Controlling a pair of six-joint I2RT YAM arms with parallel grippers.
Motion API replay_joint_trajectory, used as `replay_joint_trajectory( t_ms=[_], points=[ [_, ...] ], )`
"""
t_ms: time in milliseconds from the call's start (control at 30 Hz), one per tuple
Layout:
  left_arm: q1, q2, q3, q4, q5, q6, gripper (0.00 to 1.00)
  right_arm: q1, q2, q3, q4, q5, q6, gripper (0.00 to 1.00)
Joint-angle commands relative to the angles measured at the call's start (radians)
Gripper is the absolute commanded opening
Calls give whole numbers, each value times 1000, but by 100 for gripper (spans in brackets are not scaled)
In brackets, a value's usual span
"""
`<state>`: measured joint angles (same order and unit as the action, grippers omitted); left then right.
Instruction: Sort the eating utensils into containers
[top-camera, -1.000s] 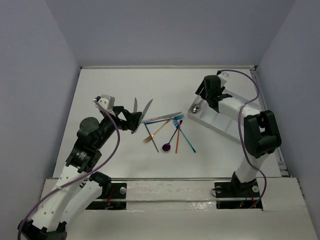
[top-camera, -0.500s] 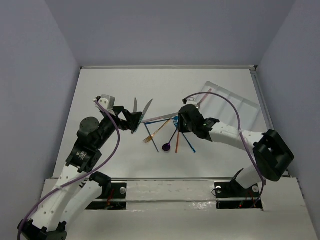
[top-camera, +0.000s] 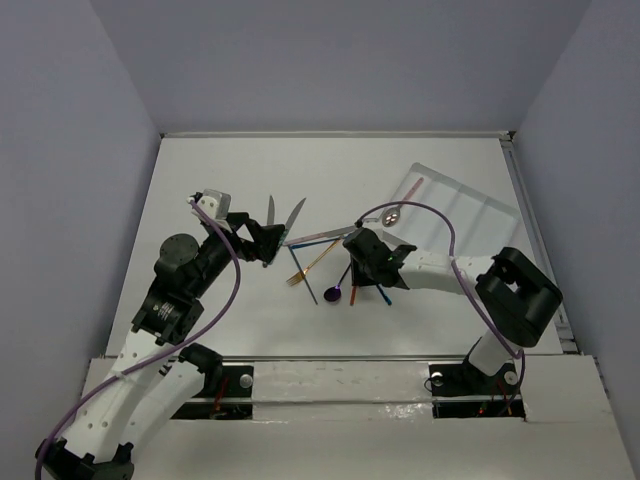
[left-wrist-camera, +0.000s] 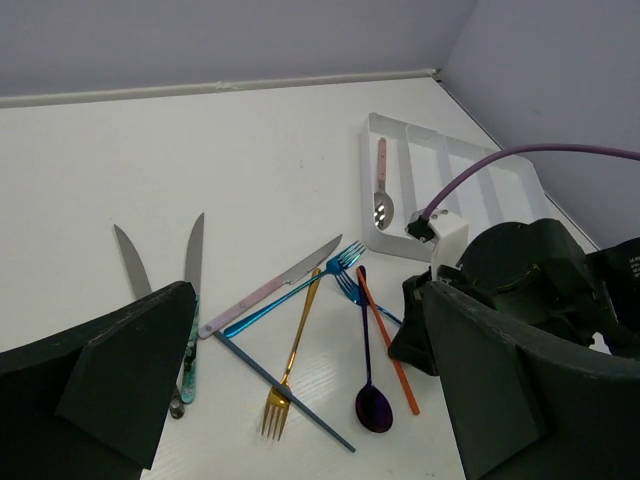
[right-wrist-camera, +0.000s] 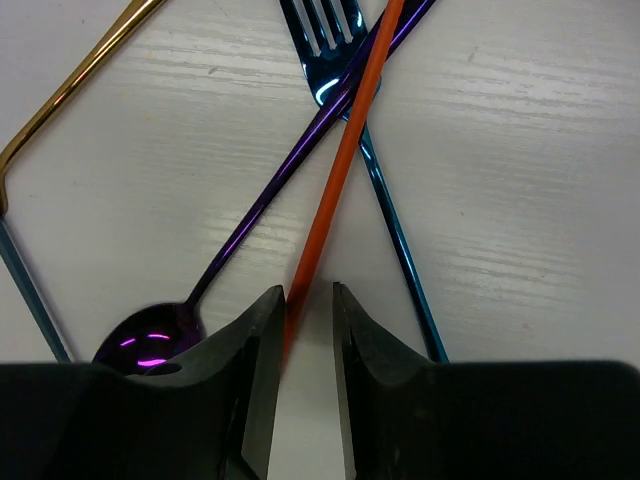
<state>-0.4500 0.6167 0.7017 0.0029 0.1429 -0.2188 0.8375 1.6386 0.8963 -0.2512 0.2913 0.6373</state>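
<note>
The eating utensils lie in a loose pile mid-table: a red piece (right-wrist-camera: 345, 150), a purple spoon (right-wrist-camera: 250, 225), a blue fork (right-wrist-camera: 325, 40) and a gold fork (left-wrist-camera: 290, 365). My right gripper (right-wrist-camera: 308, 292) is low over the pile. Its jaws stand narrowly apart around the red piece's end, which lies against the left finger, with bare table up to the other. A pink-handled spoon (left-wrist-camera: 381, 200) lies in the white tray (top-camera: 470, 215), the containers. My left gripper (left-wrist-camera: 308, 300) hovers open and empty left of the pile (top-camera: 330, 270).
Two silver knives (left-wrist-camera: 193, 250) lie side by side left of the pile, beside a pink-handled knife (left-wrist-camera: 270, 288) and a thin blue-grey stick (left-wrist-camera: 280, 390). The right arm's purple cable (top-camera: 430, 210) arcs over the tray's near end. Walls close the table's back and sides.
The right arm left the pink-handled spoon in the tray, swung left to the pile and came down over the red piece with narrowed jaws. The left arm has not moved.
</note>
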Motion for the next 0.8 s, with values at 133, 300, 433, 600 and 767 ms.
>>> replay_joint_trajectory(
  t_ms=[133,300,433,600,767],
  points=[
    [2,-14,28,45,17,-2,99,9,47,41,-11,46,27,33],
    [2,-17,28,45,15,-2,99,9,59,59,-51,84,22,29],
    [2,-18,27,43,12,-1,99,9,58,72,-74,94,28,11],
    [2,-20,27,46,18,-4,99,9,-28,90,-94,140,35,3],
    [2,-29,27,46,21,-4,99,0,-149,122,-146,255,18,0]
  ],
)
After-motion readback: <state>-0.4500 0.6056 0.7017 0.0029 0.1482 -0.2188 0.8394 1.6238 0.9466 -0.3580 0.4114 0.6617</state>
